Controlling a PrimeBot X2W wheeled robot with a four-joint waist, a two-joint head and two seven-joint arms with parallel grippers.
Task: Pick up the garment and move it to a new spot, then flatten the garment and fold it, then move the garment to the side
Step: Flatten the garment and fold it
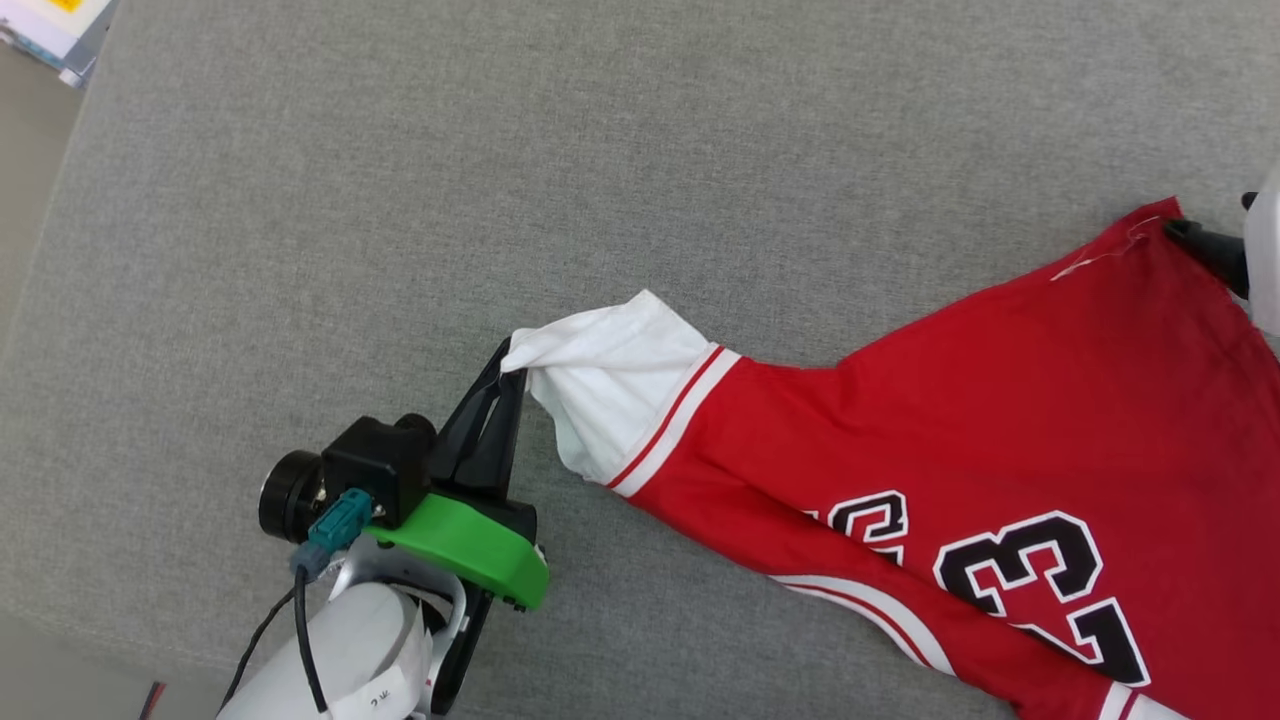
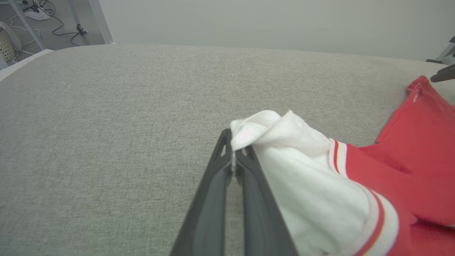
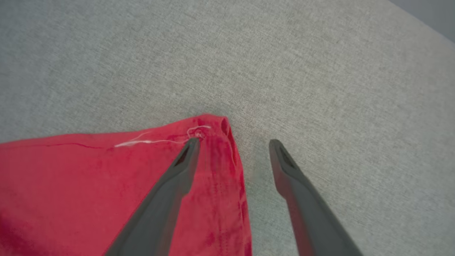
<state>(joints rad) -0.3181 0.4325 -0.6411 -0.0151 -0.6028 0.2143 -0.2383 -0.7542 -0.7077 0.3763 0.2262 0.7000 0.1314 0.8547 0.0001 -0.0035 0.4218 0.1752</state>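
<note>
Red jersey-style T-shirt point(image 1: 1000, 420) with white sleeves lies across the right half of the grey upholstered worktop point(image 1: 400, 200), long axis left to right. Left end effector point(image 1: 510, 365) clenched on the white sleeve tip point(image 1: 560, 345); right end effector point(image 3: 234, 142), released, straddles the opposite red corner point(image 3: 213, 124).

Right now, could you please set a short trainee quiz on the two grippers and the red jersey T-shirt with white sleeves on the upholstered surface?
1. True or false: the left gripper is shut on the white short sleeve of the red jersey T-shirt.
2. The right gripper is: A shut on the collar; B open at a red corner; C holding a sleeve.
3. Fill in: the T-shirt lies on a ___ fabric surface.
Key: 1 true; 2 B; 3 grey.
</note>
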